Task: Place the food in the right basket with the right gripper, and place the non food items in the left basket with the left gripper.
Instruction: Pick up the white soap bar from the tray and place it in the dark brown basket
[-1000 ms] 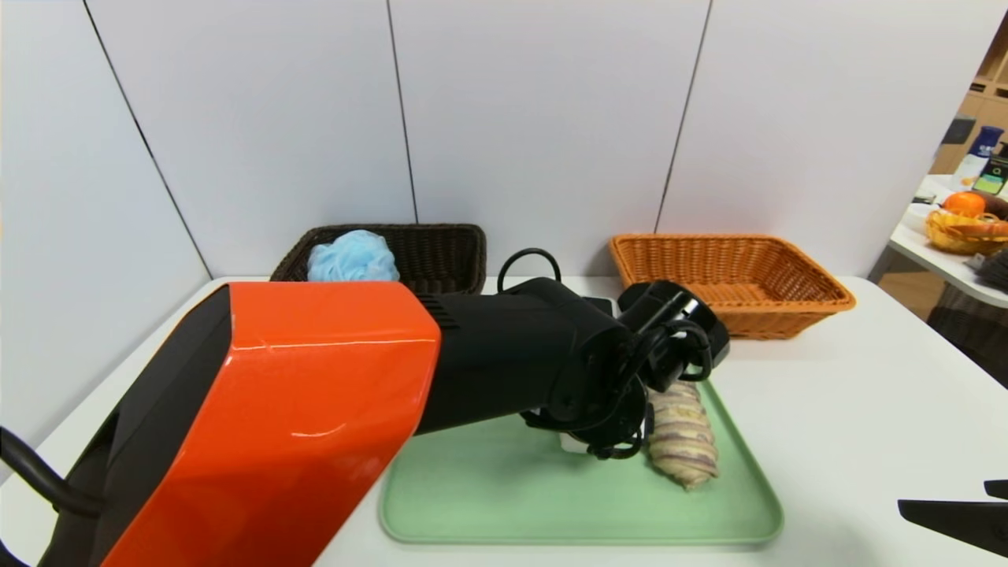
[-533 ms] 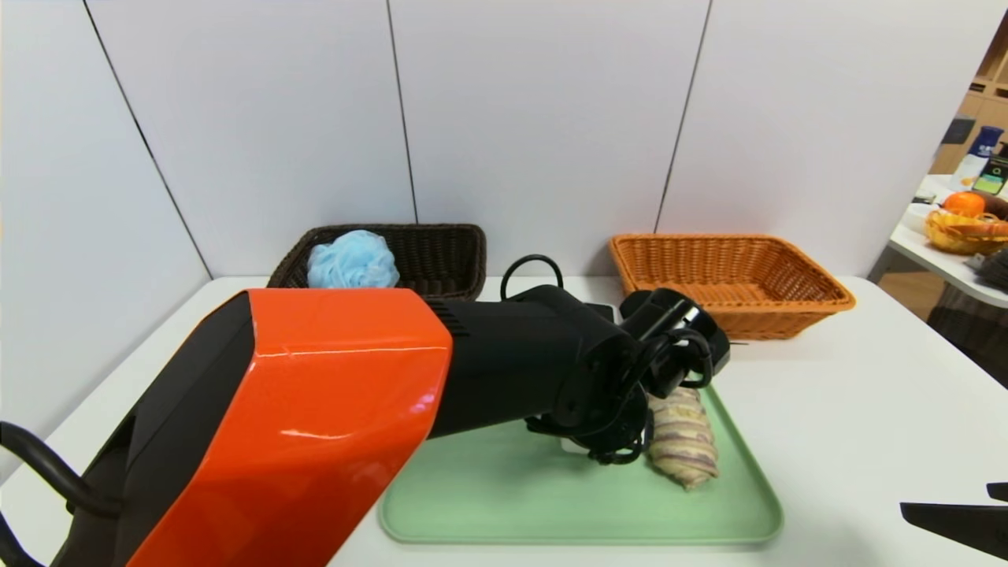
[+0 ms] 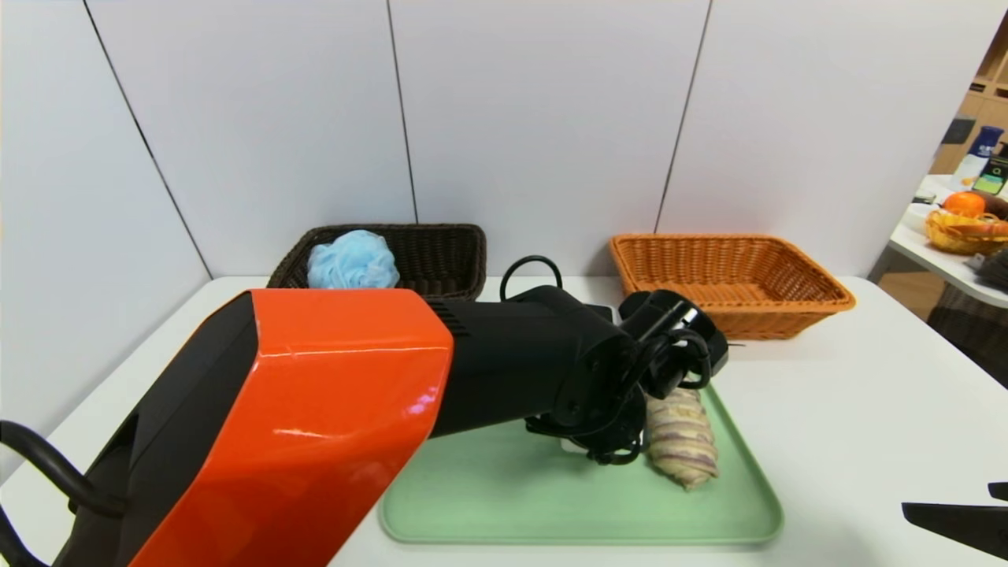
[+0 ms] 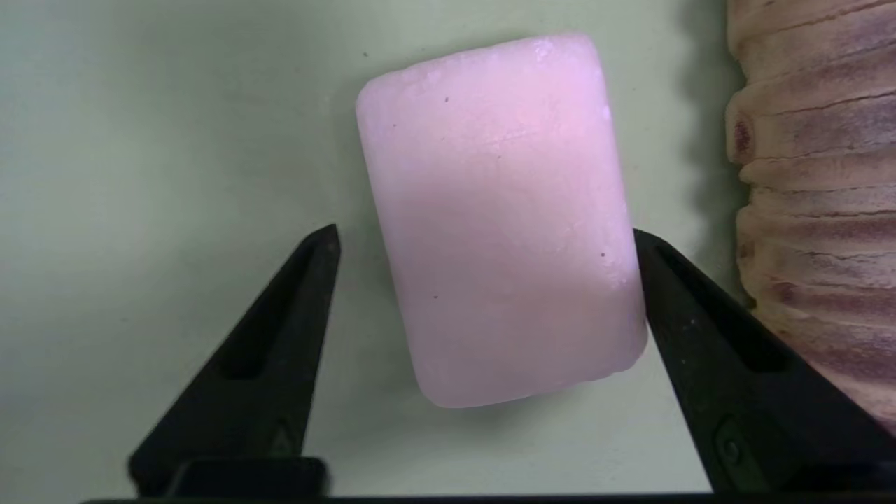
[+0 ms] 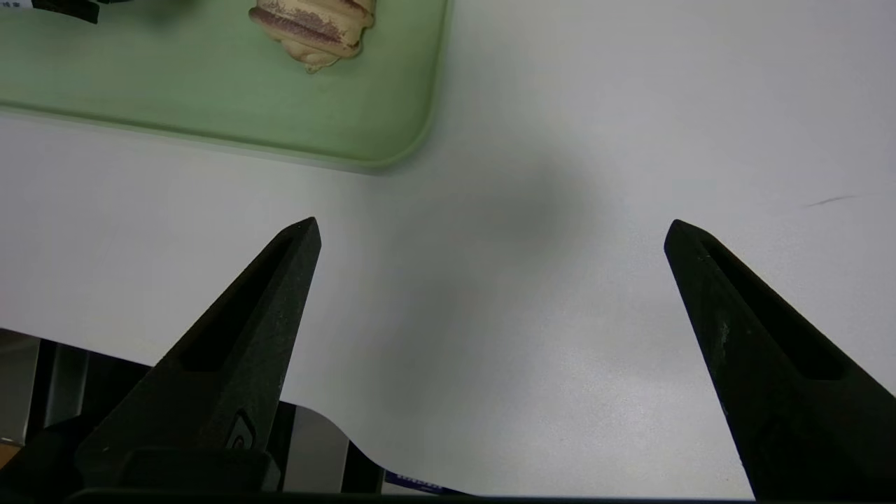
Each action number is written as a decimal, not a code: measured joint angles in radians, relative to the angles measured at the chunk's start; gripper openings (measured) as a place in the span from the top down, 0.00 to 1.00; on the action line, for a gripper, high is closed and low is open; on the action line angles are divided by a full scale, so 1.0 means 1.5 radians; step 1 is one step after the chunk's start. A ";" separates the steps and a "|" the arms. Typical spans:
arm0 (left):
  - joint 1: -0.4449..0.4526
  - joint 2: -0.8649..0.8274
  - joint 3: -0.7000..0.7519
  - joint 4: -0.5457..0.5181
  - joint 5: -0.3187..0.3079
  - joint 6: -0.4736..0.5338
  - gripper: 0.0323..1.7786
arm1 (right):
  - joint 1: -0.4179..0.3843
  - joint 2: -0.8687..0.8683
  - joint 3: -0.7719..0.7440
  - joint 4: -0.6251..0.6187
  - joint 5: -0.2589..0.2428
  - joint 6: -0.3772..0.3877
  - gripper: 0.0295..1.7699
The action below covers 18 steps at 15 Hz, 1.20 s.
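Since a second ago the left arm has barely moved; its left gripper (image 4: 486, 241) straddles the soap bar (image 4: 497, 217) on the green tray (image 3: 504, 504), one finger touching, the other with a gap, jaws part open, grip not closed; bread loaf (image 3: 681, 437) lies just at three o'clock of the soap; bath pouf (image 3: 352, 258) sits in the dark basket (image 3: 441, 252); orange basket (image 3: 732, 279) at one o'clock; right gripper (image 5: 490, 231) hangs wide open over the table (image 3: 866, 409), holding nothing.

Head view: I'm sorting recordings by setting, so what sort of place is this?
Probably an indoor lab or office test area: a white table boxed in by plain white partition panels, with a second table of props and wooden shelving behind.
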 joint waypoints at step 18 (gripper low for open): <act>0.081 -0.157 0.003 0.102 0.000 0.037 0.46 | 0.000 -0.015 0.003 -0.001 0.000 0.000 0.04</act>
